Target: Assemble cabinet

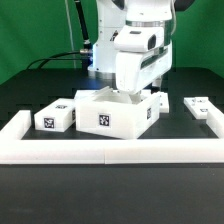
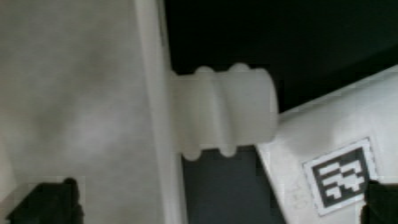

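Note:
The cabinet body (image 1: 115, 112), a large white open box with a square tag on its front, stands in the middle of the table. My gripper (image 1: 133, 93) hangs just above and into its top, fingertips hidden behind the box wall. In the wrist view my gripper (image 2: 214, 205) is open, its dark fingertips (image 2: 50, 200) far apart at the frame's edges. Between them lie a white panel (image 2: 80, 100) with a ribbed white peg (image 2: 222, 110) sticking out of its edge, and a tagged white part (image 2: 338, 165). Nothing is gripped.
A small white tagged block (image 1: 55, 117) lies at the exterior view's left of the cabinet body. A flat white tagged piece (image 1: 200, 106) lies at the right. The low white border wall (image 1: 110, 152) runs along the front and both sides.

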`<move>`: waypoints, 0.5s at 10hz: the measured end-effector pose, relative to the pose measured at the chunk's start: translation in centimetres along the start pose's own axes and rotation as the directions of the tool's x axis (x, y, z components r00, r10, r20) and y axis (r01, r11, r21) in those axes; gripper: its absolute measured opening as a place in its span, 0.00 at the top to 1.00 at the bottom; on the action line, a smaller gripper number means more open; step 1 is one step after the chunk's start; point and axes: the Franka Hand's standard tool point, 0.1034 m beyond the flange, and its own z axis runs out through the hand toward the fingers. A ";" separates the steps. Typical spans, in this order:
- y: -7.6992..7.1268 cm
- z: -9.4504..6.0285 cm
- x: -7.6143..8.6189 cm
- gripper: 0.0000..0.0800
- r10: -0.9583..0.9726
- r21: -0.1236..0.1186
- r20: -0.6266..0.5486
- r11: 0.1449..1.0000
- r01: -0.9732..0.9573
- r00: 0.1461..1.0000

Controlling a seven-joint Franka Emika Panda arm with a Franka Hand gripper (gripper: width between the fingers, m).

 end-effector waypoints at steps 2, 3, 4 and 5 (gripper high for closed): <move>0.0 0.0 -0.1 0.17 0.000 0.000 0.000 1.000 0.000 1.000; 0.0 0.0 -0.1 0.17 0.001 0.000 0.000 1.000 -0.001 1.000; 0.0 0.0 -0.1 0.34 0.001 0.000 0.000 1.000 -0.001 1.000; 0.0 0.0 -0.1 0.51 0.001 0.000 0.000 1.000 -0.001 1.000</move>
